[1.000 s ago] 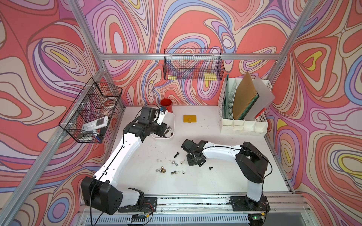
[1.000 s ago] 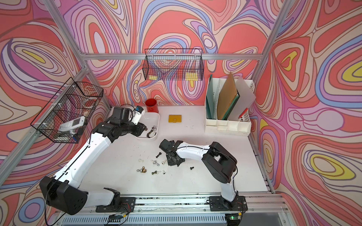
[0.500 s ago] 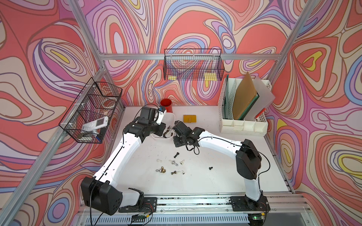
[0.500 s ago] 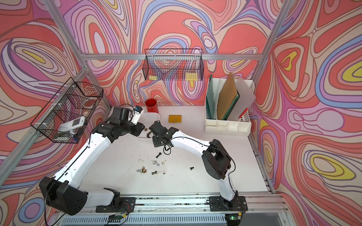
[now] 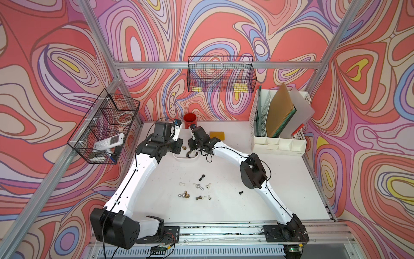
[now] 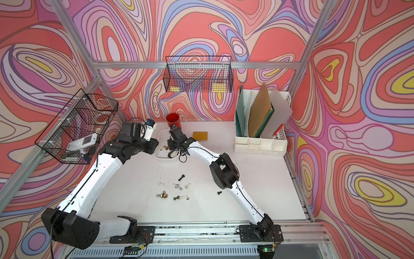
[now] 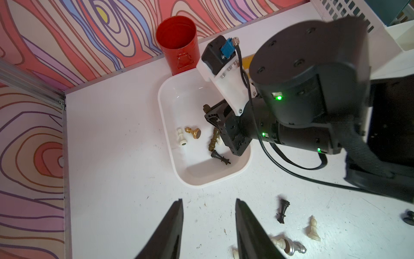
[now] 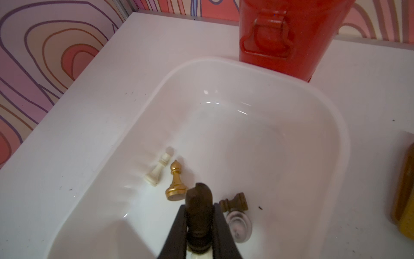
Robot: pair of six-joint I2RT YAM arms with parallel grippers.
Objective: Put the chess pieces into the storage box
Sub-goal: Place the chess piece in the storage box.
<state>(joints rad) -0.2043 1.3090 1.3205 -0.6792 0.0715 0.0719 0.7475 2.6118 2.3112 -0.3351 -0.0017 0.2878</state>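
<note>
tabletop (image 5: pixel 224 210) white, walls (image 5: pixel 224 33) swirled; left end effector (image 7: pixel 208 201) apart, right end effector (image 8: pixel 199 208) clamped on dark piece (image 8: pixel 199 196)

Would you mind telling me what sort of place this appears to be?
Probably a robot test cell, not a home: a left arm and right arm bolted to a front rail, and an aluminium frame holding patterned wall panels.

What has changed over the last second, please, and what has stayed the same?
The right gripper swung from the middle of the table back to the storage box and now hangs over it, shut on a dark chess piece; nothing was let go. The left gripper stayed open beside the box, and the loose pieces on the table kept their places.
</note>
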